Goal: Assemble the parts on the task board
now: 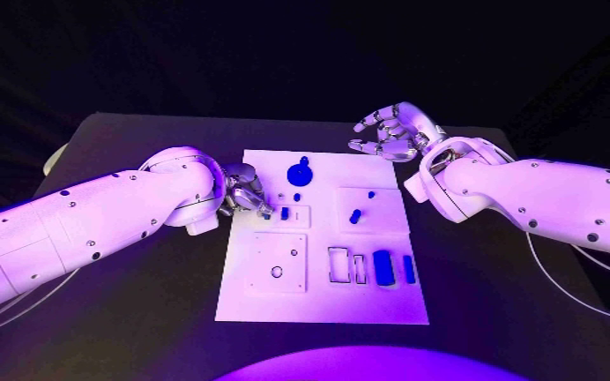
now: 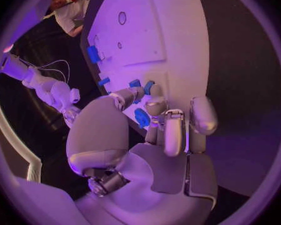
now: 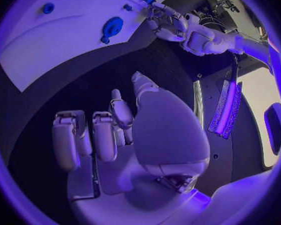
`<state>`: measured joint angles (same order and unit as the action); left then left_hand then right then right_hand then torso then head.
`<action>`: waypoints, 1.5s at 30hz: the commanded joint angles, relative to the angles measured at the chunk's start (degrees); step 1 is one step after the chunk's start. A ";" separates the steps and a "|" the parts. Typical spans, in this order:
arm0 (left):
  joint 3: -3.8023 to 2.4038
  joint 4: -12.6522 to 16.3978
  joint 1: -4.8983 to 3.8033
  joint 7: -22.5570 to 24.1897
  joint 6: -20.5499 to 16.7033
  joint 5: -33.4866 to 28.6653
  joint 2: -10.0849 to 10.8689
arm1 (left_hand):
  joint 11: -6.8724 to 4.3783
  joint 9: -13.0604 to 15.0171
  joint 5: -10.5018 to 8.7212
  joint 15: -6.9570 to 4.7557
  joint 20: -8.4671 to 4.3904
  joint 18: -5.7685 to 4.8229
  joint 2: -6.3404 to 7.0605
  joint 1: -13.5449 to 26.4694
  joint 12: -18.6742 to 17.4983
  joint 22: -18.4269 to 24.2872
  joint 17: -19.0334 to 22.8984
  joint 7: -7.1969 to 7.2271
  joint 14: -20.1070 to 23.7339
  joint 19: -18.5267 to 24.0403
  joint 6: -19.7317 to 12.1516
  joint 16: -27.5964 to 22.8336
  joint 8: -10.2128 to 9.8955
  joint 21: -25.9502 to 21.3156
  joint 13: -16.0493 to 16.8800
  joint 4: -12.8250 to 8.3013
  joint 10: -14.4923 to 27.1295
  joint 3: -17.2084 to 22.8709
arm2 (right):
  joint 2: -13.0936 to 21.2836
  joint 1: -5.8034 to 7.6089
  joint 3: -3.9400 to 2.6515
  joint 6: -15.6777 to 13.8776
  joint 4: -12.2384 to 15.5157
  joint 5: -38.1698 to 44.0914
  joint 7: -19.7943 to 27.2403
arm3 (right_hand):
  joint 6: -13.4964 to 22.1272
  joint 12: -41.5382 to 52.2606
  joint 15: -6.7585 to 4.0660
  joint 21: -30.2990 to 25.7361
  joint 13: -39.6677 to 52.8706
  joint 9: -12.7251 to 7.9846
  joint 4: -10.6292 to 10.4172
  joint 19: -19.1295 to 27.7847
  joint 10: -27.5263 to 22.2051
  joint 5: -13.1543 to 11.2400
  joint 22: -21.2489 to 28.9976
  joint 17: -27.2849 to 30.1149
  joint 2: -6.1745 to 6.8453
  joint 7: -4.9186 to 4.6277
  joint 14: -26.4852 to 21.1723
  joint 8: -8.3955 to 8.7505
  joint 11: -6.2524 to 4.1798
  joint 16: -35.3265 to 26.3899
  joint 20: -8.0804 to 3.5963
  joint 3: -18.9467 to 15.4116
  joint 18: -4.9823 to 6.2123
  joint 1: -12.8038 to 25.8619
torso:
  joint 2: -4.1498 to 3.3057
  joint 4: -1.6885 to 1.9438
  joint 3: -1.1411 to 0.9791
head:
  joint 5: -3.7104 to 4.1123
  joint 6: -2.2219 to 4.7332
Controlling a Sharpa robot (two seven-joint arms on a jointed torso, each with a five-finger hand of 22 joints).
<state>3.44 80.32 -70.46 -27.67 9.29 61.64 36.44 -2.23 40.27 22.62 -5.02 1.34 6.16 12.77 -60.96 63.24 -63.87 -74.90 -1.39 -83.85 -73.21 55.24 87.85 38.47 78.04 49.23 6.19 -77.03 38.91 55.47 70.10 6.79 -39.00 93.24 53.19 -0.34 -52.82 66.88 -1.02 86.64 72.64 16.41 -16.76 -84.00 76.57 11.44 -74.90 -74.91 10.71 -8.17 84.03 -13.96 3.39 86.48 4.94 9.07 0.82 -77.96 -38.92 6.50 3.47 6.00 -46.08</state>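
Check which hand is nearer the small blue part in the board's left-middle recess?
Left. The left hand has its fingers right at the small blue part on the task board. The right hand hovers beyond the board's far right corner, empty.

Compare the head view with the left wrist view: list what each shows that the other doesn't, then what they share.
Head view alone: the task board's whole outline, with the blue round part at its far end and the dark blue bars beside empty slots at its near right. Left wrist view alone: the left hand's fingertips closing round a small blue part, seen close. Both: the left hand at the board's left edge, and the right hand, empty, off the board.
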 commanded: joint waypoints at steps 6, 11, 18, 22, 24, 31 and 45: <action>0.08 -0.08 0.16 0.03 0.99 -0.70 -0.27 | -0.24 -0.26 -0.35 -0.33 -0.14 -0.54 0.17 0.94 -0.14 0.07 -10.39 -0.04 -4.94 -0.13 0.57 0.30 -0.62 -0.30 0.09 1.04 0.23 -2.22 | 0.02 -0.03 -0.01 0.05 0.06 0.12 0.76 | 0.40 -0.21 0.10 -0.30 -0.06 -0.09 0.04 -4.54 -0.17 0.23 -13.43 -9.77 0.05 0.02 4.60 0.10 -0.09 -0.37 0.12 -0.37 0.01 0.72 | 0.01 0.01 -0.01 | 0.06 -0.03; 0.08 -0.20 0.16 -0.07 0.98 -0.62 -0.26 | -0.22 -0.43 -0.63 -0.32 -0.14 -0.54 0.37 1.28 -0.10 0.09 -10.40 -0.06 -4.94 -0.18 0.88 0.31 -0.91 -0.37 0.29 2.31 0.25 -4.64 | 0.02 -0.03 -0.01 -0.02 0.05 0.10 0.81 | 0.41 -0.25 0.10 -0.35 -0.09 -0.09 0.04 -4.51 -0.19 0.23 -13.40 -9.77 0.05 0.02 4.60 0.10 -0.09 -0.37 0.12 -0.39 0.02 0.76 | 0.02 0.02 0.01 | 0.09 -0.03; 0.08 -0.43 0.15 -0.17 0.83 -0.42 -0.22 | -0.18 -0.62 -0.97 -0.30 -0.13 -0.54 0.50 1.43 -0.22 0.13 -10.35 -0.11 -4.92 -0.22 1.13 0.28 -1.27 -0.46 0.29 3.94 0.36 -7.48 | 0.06 -0.03 -0.01 -0.09 0.07 0.09 0.85 | 0.42 -0.63 0.11 -0.56 -0.38 -0.10 0.03 -4.43 -0.41 0.22 -13.31 -9.65 0.05 0.01 4.56 0.10 -0.09 -0.46 0.12 -0.43 0.07 0.84 | 0.01 0.01 0.02 | 0.08 0.00; 0.08 -0.59 0.15 -0.20 0.67 -0.23 -0.16 | -0.16 -0.68 -1.12 -0.28 -0.12 -0.55 0.49 1.43 -0.23 0.11 -10.44 -0.13 -4.94 -0.25 1.22 0.32 -1.41 -0.48 0.37 4.71 0.37 -8.59 | 0.09 -0.03 -0.01 -0.12 0.09 0.09 0.86 | 0.42 -0.81 0.11 -0.66 -0.52 -0.11 0.02 -4.39 -0.52 0.22 -13.26 -9.65 0.05 0.01 4.56 0.10 -0.09 -0.46 0.12 -0.44 0.09 0.85 | -0.02 0.01 0.04 | 0.08 0.05; 0.08 -0.62 0.15 -0.22 0.54 -0.14 -0.10 | -0.15 -0.71 -1.19 -0.27 -0.11 -0.54 0.55 1.46 -0.18 0.13 -10.44 -0.14 -4.94 -0.25 1.27 0.32 -1.47 -0.50 0.47 5.12 0.34 -9.21 | 0.11 -0.03 -0.01 -0.14 0.10 0.09 0.86 | 0.43 -0.94 0.11 -0.64 -0.62 -0.11 0.01 -4.40 -0.60 0.21 -13.27 -9.59 0.05 0.01 4.55 0.10 -0.08 -0.50 0.12 -0.45 0.09 0.89 | -0.02 0.01 0.04 | 0.08 0.05; -0.15 -0.27 0.16 -0.26 -0.62 0.11 0.40 | -0.11 -0.77 -1.30 -0.26 -0.10 -0.51 0.53 1.51 -0.70 0.24 -10.12 -0.19 -4.86 -0.22 1.27 0.20 -1.66 -0.58 -0.19 6.47 0.63 -10.85 | 0.17 -0.03 -0.01 -0.18 0.16 0.09 0.89 | 0.43 -0.94 0.11 -0.64 -0.62 -0.11 0.01 -4.40 -0.60 0.21 -13.27 -9.59 0.05 0.01 4.55 0.10 -0.08 -0.50 0.12 -0.45 0.09 0.89 | 0.00 -0.01 0.07 | 0.11 0.13; -0.57 0.50 0.16 0.62 -6.24 -4.08 1.13 | 0.53 -0.35 -6.58 0.19 0.29 -0.32 0.28 2.27 -2.98 1.21 -8.19 -0.92 -4.37 0.38 -0.47 -0.62 -1.80 -1.22 -3.52 10.57 2.93 -16.92 | 0.23 -0.04 -0.01 -0.29 0.22 0.09 0.94 | 0.45 -1.13 0.11 -0.89 -0.76 -0.13 0.01 -4.30 -0.71 0.21 -13.16 -9.41 0.05 0.00 4.50 0.11 -0.08 -0.65 0.12 -0.50 0.14 0.99 | 0.00 -0.01 0.01 | 0.28 0.22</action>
<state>2.96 80.63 -70.30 -27.90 6.41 60.48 37.51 -1.72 39.82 16.50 -5.01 1.55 6.16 12.89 -59.30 60.49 -62.78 -74.90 -2.33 -83.84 -72.99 55.05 87.41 36.92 76.98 45.98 16.74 -74.40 22.34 55.68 70.10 6.79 -39.21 93.36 53.13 -0.17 -52.82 66.10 -1.02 85.95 71.97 16.37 -16.67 -84.00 76.15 11.44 -74.92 -74.93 10.71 -8.17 84.03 -13.96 3.40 86.04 4.94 8.85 0.82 -77.50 -38.92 6.50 3.49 6.25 -45.88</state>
